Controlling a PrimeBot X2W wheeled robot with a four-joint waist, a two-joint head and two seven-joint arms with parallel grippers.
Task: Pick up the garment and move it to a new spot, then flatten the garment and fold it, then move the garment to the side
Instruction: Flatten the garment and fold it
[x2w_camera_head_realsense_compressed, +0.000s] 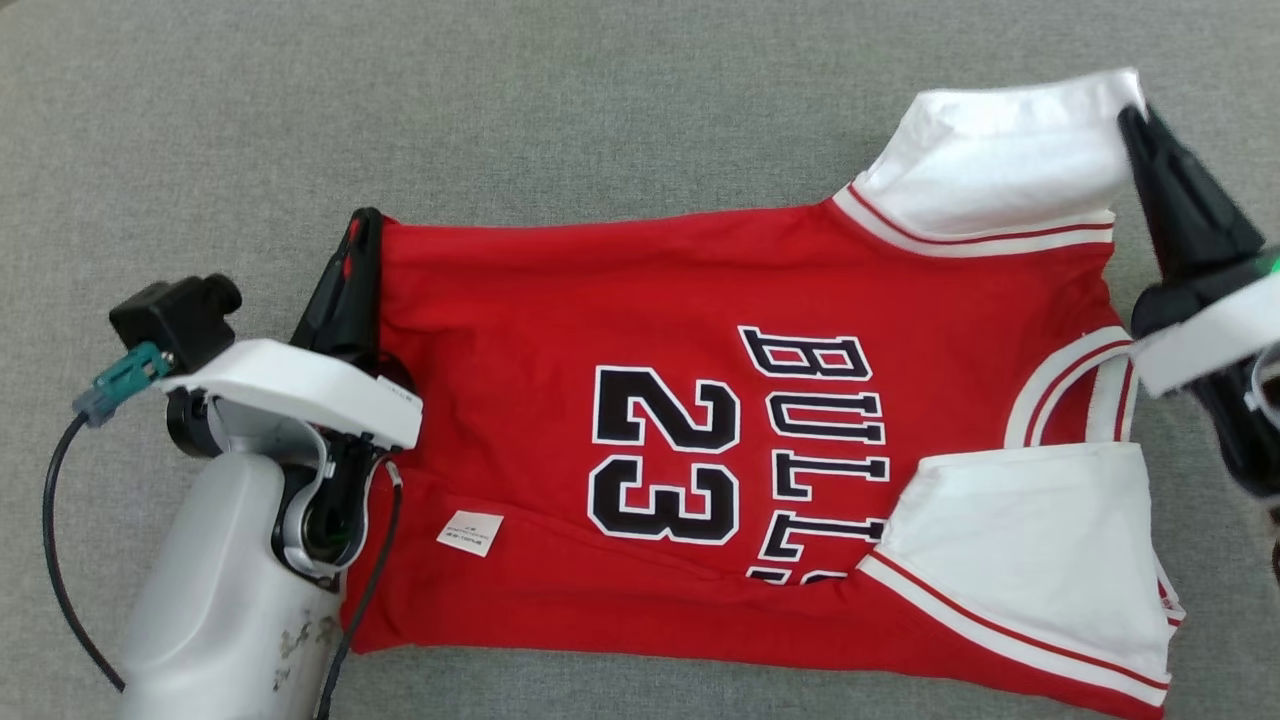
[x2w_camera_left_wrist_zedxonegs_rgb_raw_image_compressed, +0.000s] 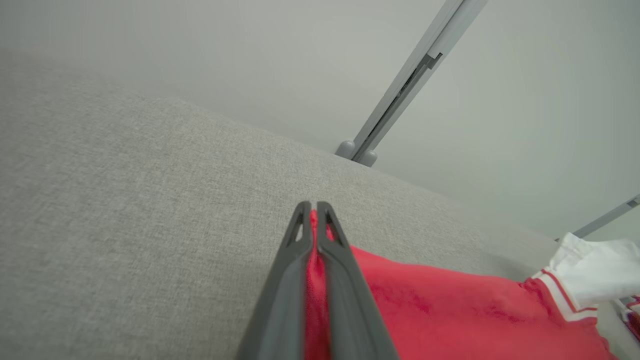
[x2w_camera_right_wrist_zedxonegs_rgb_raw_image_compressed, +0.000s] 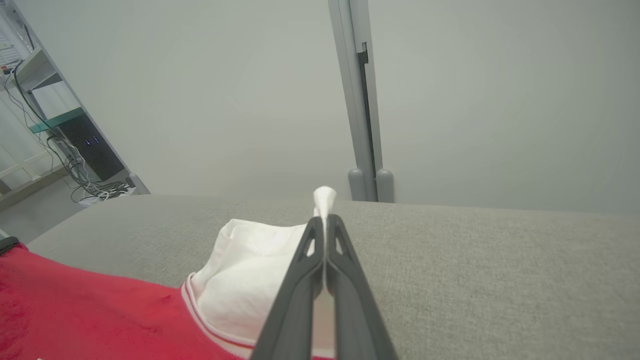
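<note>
1. Grey fabric desk (x2w_camera_head_realsense_compressed: 600, 100) carries the red jersey (x2w_camera_head_realsense_compressed: 520, 300), lying spread mid-surface.
2. I see my left end effector (x2w_camera_head_realsense_compressed: 366, 222) pinching its hem corner.
3. My right end effector (x2w_camera_head_realsense_compressed: 1133, 112) pinches a white sleeve (x2w_camera_head_realsense_compressed: 1000, 160).

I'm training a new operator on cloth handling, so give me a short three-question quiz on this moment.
1. True or false: the left gripper is shut on a red edge of the garment.
2. Which part does the right gripper pinch? A) the red hem B) the white sleeve C) the small label
3. Fill in: the number printed on the garment's front is ___.

Key: 1 true; 2 B; 3 23.
</note>
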